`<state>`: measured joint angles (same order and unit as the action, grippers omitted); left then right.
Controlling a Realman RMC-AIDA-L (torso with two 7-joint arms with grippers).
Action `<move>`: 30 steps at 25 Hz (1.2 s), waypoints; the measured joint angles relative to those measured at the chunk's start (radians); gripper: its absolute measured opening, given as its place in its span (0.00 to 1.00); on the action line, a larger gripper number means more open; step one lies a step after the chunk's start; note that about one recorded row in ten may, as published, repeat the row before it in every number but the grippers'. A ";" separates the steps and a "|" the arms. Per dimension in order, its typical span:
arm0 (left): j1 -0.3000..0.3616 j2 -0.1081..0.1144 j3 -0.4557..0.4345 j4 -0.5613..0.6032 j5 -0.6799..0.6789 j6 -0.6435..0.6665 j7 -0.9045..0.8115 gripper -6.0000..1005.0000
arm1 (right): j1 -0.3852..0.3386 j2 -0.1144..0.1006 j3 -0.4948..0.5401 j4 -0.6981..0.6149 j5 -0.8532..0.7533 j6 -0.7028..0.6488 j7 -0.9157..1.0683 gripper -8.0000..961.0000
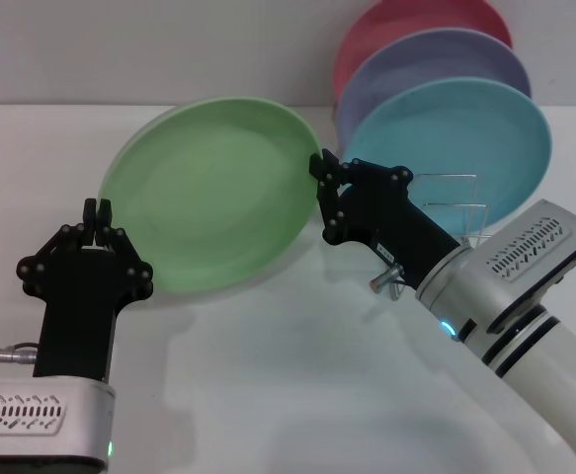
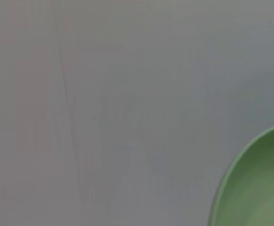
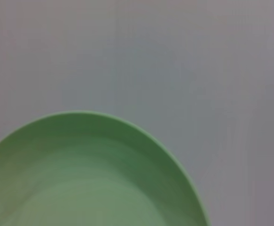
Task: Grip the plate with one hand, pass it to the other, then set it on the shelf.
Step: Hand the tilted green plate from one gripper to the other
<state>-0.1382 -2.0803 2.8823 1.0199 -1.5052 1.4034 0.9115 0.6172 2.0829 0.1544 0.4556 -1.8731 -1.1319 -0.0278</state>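
From the head camera, the light green plate (image 1: 213, 193) is tilted above the white table (image 1: 297, 375), its right rim pinched by the right gripper (image 1: 324, 170), whose jaws are clamped on that edge. The left gripper (image 1: 96, 211) sits at the plate's left rim, jaws drawn nearly together with the rim between them. To the plate's right stands the wire shelf (image 1: 452, 202), holding a turquoise plate (image 1: 475, 138), a lavender plate (image 1: 436, 59) and a pink plate (image 1: 406, 20) upright. In the left wrist view, only an arc of the plate (image 2: 259, 188) shows against the grey surface. In the right wrist view, the plate (image 3: 90, 179) fills the frame's lower part.
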 joint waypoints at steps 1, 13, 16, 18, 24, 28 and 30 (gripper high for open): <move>0.000 0.000 0.000 0.000 0.001 0.000 0.000 0.12 | 0.000 0.000 0.002 -0.002 0.000 0.000 0.000 0.07; 0.002 0.002 0.000 0.000 0.011 0.000 -0.002 0.13 | 0.004 0.000 0.004 -0.005 -0.002 0.000 0.000 0.03; 0.002 0.002 0.000 0.000 0.011 0.000 -0.008 0.13 | 0.004 0.000 0.004 -0.004 -0.004 0.000 0.000 0.03; 0.002 0.005 0.000 0.000 0.012 0.000 -0.019 0.13 | 0.003 0.000 0.004 -0.003 -0.004 0.000 0.000 0.03; 0.002 0.009 0.000 -0.005 0.032 -0.009 -0.031 0.13 | -0.001 0.000 0.004 -0.005 -0.004 -0.001 -0.002 0.03; 0.000 0.009 0.000 -0.014 0.038 -0.029 -0.036 0.14 | -0.002 0.001 0.004 -0.006 -0.005 -0.003 -0.003 0.02; -0.004 0.009 0.000 -0.024 0.039 -0.037 -0.061 0.17 | -0.003 0.002 0.004 -0.006 -0.005 -0.003 -0.005 0.02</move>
<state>-0.1421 -2.0714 2.8821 0.9964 -1.4662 1.3662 0.8504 0.6138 2.0844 0.1580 0.4491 -1.8779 -1.1350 -0.0323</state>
